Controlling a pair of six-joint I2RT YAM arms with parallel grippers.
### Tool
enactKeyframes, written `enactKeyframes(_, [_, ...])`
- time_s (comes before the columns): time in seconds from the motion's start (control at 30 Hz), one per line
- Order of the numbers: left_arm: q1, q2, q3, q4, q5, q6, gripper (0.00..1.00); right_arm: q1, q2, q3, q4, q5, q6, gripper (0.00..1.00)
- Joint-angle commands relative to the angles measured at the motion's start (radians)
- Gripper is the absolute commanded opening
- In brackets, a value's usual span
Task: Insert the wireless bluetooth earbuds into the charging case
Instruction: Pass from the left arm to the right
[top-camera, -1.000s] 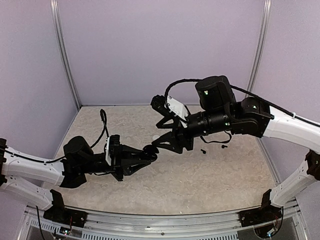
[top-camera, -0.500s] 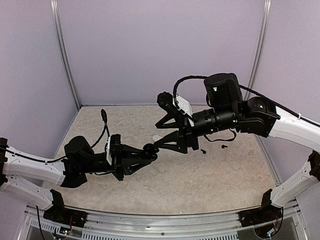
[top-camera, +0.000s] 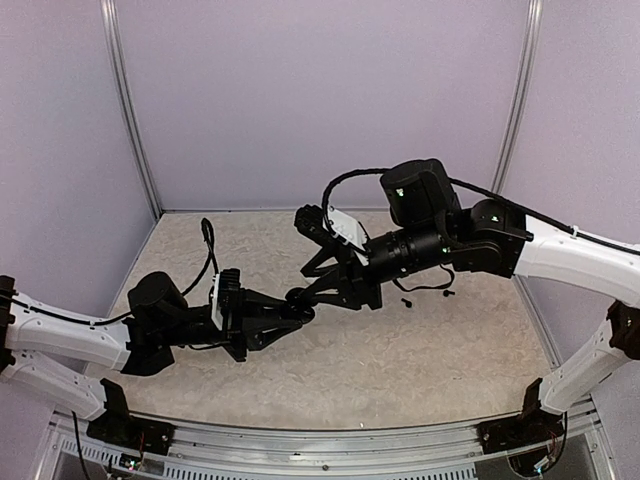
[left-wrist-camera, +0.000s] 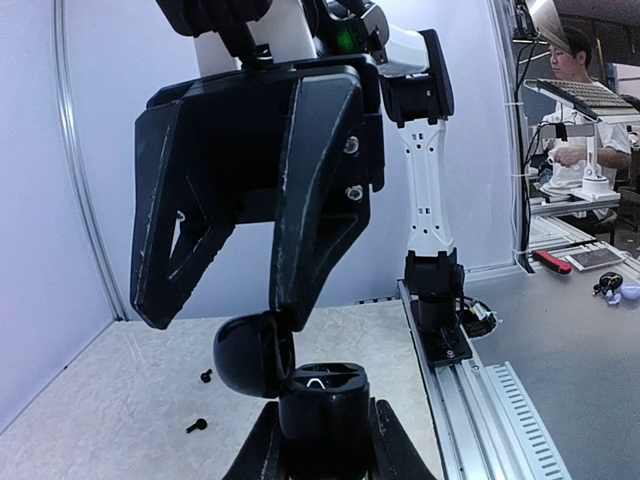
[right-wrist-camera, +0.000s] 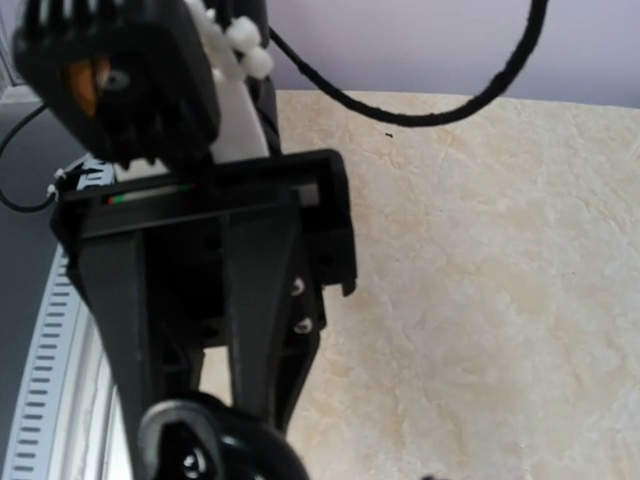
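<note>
The charging case here is glossy black, not white. My left gripper is shut on it and holds it upright above the table, with its lid hinged open to the left. A pale arc shows in one socket. In the top view the case sits between the two arms. My right gripper hangs just above it with its jaws apart, and one fingertip is at the lid. It also shows in the right wrist view. Two tiny dark earbud-like pieces lie on the table. No white earbuds show.
In the top view the two small dark pieces lie under the right arm beside a black cable. Purple walls close the table on three sides. A metal rail runs along the near edge.
My right gripper drew back to the right, then swung left and down onto the open case. The left arm and the case have stayed still.
</note>
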Motion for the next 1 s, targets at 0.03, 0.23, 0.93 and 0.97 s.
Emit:
enactKeyframes(0.03, [0.006, -0.015, -0.004, 0.044, -0.003, -0.005, 0.05, 0.007, 0.017, 0.009, 0.008, -0.004, 0.005, 0.38])
enactKeyframes(0.23, [0.006, -0.024, -0.010, 0.047, -0.019, -0.004, 0.05, 0.007, 0.030, 0.016, -0.011, -0.005, -0.001, 0.31])
enactKeyframes(0.93, [0.006, -0.029, -0.017, 0.039, -0.027, -0.001, 0.18, 0.006, 0.034, 0.042, -0.042, -0.030, -0.023, 0.10])
enactKeyframes(0.97, [0.006, -0.029, -0.017, 0.038, -0.025, -0.001, 0.19, 0.007, 0.034, 0.046, -0.045, -0.028, -0.025, 0.09])
